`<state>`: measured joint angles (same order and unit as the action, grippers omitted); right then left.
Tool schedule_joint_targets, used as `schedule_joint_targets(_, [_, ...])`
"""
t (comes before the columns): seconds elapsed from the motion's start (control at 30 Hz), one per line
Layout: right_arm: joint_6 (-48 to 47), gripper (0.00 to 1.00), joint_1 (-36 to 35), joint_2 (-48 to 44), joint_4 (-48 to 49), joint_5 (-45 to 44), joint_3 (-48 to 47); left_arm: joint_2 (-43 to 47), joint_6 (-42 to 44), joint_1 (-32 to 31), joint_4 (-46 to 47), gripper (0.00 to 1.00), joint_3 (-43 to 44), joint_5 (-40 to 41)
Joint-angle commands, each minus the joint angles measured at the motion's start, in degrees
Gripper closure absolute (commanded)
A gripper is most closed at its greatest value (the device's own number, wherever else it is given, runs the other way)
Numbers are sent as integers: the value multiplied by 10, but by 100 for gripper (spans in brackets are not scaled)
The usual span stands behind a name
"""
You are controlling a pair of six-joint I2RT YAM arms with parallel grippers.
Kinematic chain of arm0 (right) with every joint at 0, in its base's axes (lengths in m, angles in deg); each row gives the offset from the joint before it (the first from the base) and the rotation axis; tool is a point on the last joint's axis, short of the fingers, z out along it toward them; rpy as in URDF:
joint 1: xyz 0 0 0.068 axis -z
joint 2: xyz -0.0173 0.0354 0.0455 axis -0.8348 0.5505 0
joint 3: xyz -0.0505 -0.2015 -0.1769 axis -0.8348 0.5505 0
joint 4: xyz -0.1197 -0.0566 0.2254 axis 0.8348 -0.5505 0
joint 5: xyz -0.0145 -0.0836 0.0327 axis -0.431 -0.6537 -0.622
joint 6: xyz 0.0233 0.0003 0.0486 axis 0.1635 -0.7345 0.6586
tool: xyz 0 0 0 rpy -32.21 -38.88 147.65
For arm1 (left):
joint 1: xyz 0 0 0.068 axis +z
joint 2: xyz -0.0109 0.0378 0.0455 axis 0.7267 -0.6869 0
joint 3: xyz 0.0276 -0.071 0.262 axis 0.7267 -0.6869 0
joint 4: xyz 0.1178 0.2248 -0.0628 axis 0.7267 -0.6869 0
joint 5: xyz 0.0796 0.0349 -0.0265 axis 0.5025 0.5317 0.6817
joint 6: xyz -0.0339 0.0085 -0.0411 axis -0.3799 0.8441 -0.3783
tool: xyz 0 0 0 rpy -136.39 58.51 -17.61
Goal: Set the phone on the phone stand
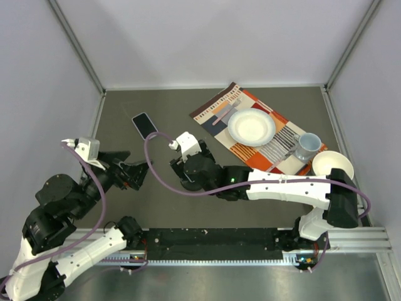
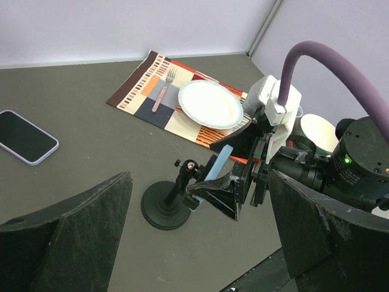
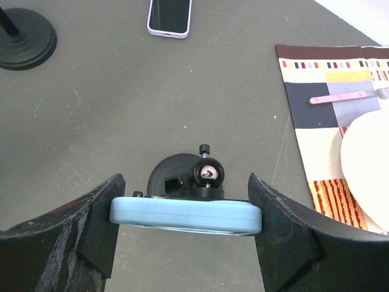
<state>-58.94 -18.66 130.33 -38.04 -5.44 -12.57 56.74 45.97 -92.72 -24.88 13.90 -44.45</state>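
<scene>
The phone (image 1: 145, 125), a flat dark-glass slab with rounded corners and a pale rim, lies face-up on the matte grey surface (image 1: 125, 100), apart from the phone stand (image 2: 164, 210), which has a round black base and a ball joint carrying a smooth light-blue plate. The right end effector (image 3: 185, 207) has its 2 black fingers closed against that plate's ends. The left end effector (image 2: 199, 182) stands fully spread, holding nothing.
</scene>
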Motion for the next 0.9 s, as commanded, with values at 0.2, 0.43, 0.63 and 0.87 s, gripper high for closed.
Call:
schedule_joint_targets(0.2, [164, 92, 52, -63, -15, 116, 31, -27, -16, 2, 28, 1, 2, -14])
schedule_joint_targets(0.43, [130, 98, 59, -69, -12, 84, 21, -25, -22, 2, 33, 2, -3, -18])
schedule_joint_targets(0.63, [42, 100, 87, -28, 1, 24, -68, -24, -22, 2, 35, 2, -11, -14])
schedule_joint_targets(0.87, [-39, 100, 148, 55, 49, 38, -183, -21, -27, 3, 35, 3, -14, -23])
